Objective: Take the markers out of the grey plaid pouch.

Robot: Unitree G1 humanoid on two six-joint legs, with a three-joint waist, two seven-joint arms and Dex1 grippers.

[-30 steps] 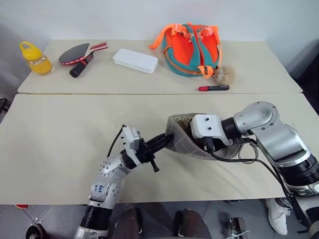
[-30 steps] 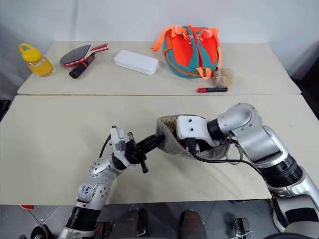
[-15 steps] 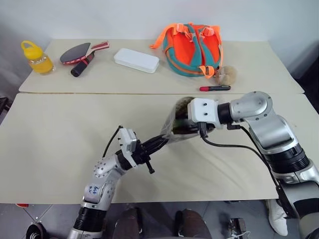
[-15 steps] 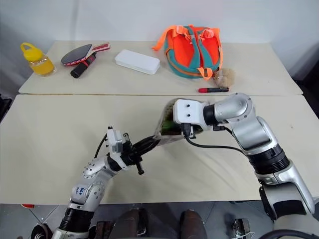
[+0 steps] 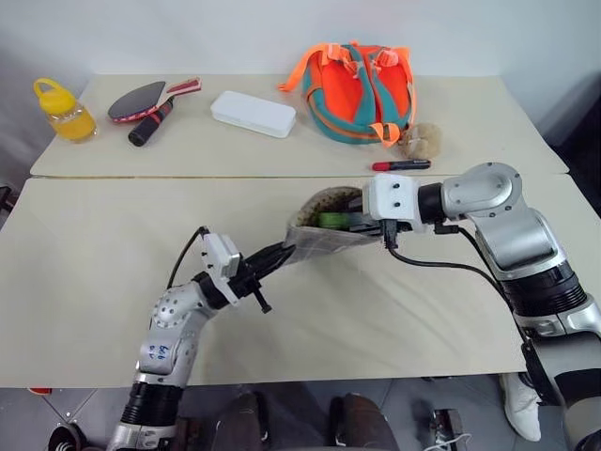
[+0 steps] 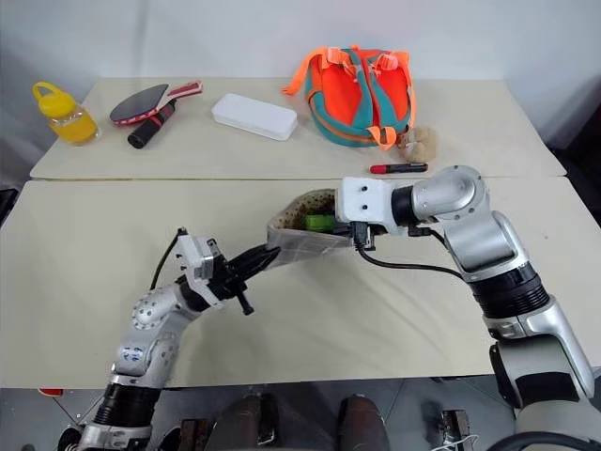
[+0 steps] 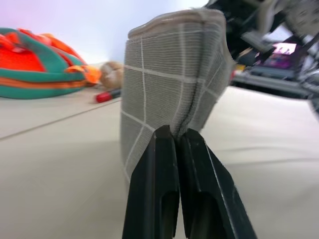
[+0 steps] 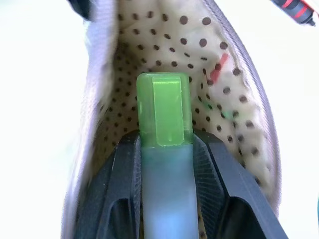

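Observation:
The grey plaid pouch (image 5: 317, 241) hangs stretched between my two grippers just above the near table. My left gripper (image 7: 175, 134) is shut on the pouch's closed end (image 7: 169, 84). My right gripper (image 8: 165, 137) is at the pouch's open mouth, shut on the pale marker with the green cap (image 8: 164, 109). The cap still lies inside the dotted tan lining (image 8: 219, 104) and shows green at the mouth (image 5: 331, 220). The red and black marker (image 5: 402, 165) lies on the far table, beside the backpack.
On the far table stand an orange and teal backpack (image 5: 362, 80), a tan plush toy (image 5: 423, 141), a white hard case (image 5: 254, 114), a table tennis paddle (image 5: 141, 101) and a yellow bottle (image 5: 58, 109). A seam (image 5: 188, 177) divides the two tables.
My left gripper pulled the pouch's end to the left, drawing the pouch along. My right gripper rose and moved forward, and the green cap now shows at the mouth.

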